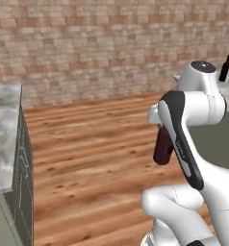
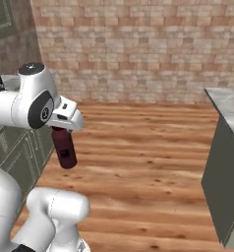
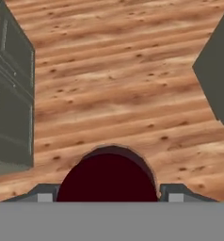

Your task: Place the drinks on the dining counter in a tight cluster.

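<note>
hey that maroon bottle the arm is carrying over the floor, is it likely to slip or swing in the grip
The maroon bottle looks rigid, so it probably won't flex. It hangs tilted below the end effector, gripped near its top, so it might pivot. Its smooth rounded body could slip between the fingers.

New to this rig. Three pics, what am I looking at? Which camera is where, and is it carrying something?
It is a rendered kitchen with a white robot arm on a base that can drive. Two pictures come from cameras on that base, behind the arm to its left and right, looking forward over a wooden floor toward a brick wall. The third camera sits on the hand and looks along it down at the floor. The hand is shut on a stout dark maroon bottle, carried in the air over the floor; in the hand view it is the dark round shape at the bottom. A marble counter's edge shows at the side. A black bottle stands far back.
</note>
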### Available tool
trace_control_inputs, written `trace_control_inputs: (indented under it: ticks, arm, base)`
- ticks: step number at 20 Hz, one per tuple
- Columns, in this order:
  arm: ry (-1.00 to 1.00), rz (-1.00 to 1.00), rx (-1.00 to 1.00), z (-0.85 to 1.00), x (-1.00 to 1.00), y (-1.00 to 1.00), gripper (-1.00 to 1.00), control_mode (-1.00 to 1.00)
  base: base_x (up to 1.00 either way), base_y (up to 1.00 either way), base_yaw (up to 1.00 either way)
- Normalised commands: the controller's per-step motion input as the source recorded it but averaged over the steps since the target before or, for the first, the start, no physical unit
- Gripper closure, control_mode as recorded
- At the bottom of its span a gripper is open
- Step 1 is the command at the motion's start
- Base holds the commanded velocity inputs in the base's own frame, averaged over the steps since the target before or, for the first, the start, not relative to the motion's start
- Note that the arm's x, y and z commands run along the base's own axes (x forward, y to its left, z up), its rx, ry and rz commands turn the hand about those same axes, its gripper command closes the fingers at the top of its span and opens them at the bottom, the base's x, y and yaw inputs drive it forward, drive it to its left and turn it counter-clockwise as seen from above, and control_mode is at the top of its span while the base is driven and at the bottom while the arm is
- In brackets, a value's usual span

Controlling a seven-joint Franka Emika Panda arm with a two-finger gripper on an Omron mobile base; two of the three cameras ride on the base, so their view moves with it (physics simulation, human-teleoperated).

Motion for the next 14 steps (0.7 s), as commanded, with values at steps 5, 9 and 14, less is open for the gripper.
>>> trace_control_inputs:
  ticks: [5,9,14]
  arm:
    - [0.0,0.0,0.0,0.0,0.0,0.0,1.0,1.0]
    - [0.0,0.0,0.0,0.0,0.0,0.0,1.0,1.0]
    - [0.0,0.0,0.0,0.0,0.0,0.0,1.0,1.0]
  base:
    - [1.0,0.0,-0.25]
    - [1.0,0.0,-0.28]
    - [1.0,0.0,-0.31]
